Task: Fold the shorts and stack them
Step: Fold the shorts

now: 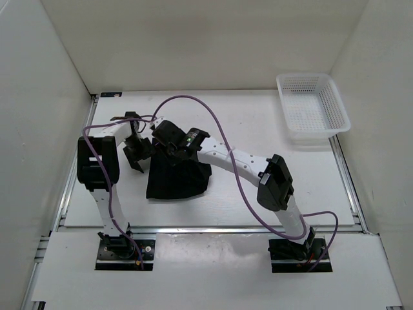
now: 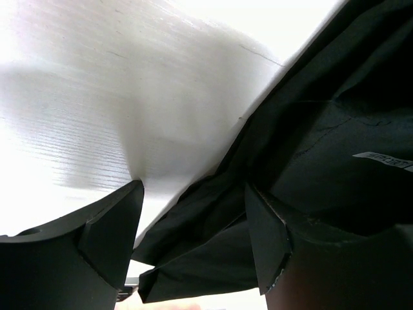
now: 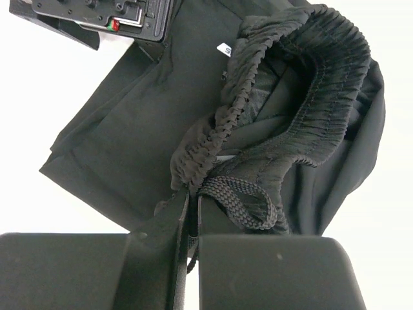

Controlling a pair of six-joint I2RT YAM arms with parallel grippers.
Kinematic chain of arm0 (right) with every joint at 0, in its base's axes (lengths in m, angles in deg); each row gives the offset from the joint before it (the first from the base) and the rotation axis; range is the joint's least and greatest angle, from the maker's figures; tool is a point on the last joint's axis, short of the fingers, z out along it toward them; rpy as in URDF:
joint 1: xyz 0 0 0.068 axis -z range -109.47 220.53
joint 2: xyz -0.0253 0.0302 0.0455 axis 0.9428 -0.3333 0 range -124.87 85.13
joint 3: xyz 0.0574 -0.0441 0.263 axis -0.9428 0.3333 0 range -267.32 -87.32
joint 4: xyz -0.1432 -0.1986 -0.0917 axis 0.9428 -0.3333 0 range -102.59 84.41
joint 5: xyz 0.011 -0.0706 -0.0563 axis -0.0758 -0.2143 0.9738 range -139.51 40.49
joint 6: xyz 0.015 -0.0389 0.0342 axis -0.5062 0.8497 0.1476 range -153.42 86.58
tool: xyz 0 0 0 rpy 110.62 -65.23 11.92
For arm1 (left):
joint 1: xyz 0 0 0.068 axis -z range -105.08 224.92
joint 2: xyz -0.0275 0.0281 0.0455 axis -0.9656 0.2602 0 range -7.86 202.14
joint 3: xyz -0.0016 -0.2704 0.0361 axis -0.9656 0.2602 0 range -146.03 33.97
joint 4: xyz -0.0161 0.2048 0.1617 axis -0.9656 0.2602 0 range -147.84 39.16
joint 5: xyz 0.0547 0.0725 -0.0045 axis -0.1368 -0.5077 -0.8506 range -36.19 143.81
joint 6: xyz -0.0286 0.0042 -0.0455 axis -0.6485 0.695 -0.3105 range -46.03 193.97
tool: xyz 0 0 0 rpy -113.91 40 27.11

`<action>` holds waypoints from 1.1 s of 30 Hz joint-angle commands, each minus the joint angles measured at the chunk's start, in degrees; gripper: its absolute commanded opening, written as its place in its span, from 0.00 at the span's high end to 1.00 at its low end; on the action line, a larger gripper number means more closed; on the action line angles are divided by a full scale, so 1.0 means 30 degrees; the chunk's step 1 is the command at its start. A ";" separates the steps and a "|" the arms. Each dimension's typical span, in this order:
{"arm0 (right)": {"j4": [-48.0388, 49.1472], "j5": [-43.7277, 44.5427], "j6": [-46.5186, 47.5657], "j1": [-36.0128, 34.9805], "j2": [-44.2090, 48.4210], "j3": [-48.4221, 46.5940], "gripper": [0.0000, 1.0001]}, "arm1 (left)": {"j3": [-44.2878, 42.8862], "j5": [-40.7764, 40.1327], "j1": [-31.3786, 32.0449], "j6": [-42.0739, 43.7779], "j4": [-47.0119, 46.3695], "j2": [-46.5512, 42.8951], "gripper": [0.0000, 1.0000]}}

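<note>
The black shorts [image 1: 177, 179] lie bunched on the table left of centre. My right gripper [image 1: 169, 139] is shut on their elastic waistband [image 3: 213, 139] and holds it lifted. The pinch [image 3: 193, 201] is next to a loop of drawstring [image 3: 248, 201]. My left gripper [image 1: 137, 153] is open at the shorts' left edge. In the left wrist view, its jaws stand wide apart, with a folded hem corner of the shorts [image 2: 213, 255] lying between the fingers [image 2: 110, 232]. A small pale label [image 2: 384, 160] shows on the fabric. The left gripper's body also shows in the right wrist view [image 3: 103, 16].
A white plastic mesh basket [image 1: 312, 108] stands at the back right corner. White walls enclose the table on three sides. Purple cables loop from both arms over the table [image 1: 219, 132].
</note>
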State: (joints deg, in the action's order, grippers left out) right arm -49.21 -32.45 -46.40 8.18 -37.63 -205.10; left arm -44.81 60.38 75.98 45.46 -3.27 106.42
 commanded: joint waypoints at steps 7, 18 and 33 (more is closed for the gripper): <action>0.0095 0.0407 0.0631 -0.0136 0.0637 -0.0497 1.00 | 0.0685 -0.0080 -0.0265 0.0305 -0.1138 -0.0386 0.25; 0.0562 -0.1468 0.2389 -0.0311 -0.1675 -0.2572 1.00 | -0.1126 0.1678 -0.3277 0.0305 0.1551 -0.4691 0.02; 0.5102 -0.1707 0.0402 -0.0458 0.4787 0.2948 0.33 | -0.1456 0.0594 -0.4572 0.0158 0.2788 -0.7390 0.03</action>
State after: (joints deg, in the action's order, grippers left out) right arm -41.36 -41.30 -42.13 6.35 -35.83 -201.51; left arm -50.47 63.15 62.14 45.22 4.01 85.55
